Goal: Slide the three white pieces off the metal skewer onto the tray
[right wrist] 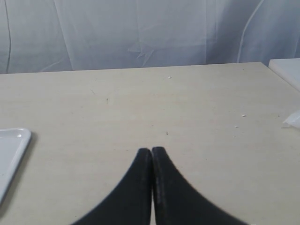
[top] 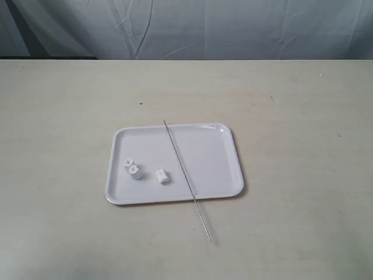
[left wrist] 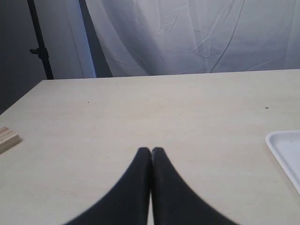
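The white tray (top: 215,175) lies at the middle of the table. Three white pieces rest on its left part: two touching (top: 133,168) and a third (top: 162,176) just to their right. The metal skewer (top: 186,178) lies bare, slanting across the tray from its far rim and out past its near rim onto the table. Neither arm shows in the exterior view. My left gripper (left wrist: 151,150) is shut on nothing above bare table, a corner of the tray (left wrist: 287,152) beside it. My right gripper (right wrist: 152,150) is likewise shut and empty, the tray's corner (right wrist: 11,152) off to its side.
A small wooden block (left wrist: 7,138) sits near a table edge in the left wrist view. A white object (right wrist: 287,70) and a bit of clear plastic (right wrist: 293,118) lie at the table's edge in the right wrist view. A grey curtain hangs behind.
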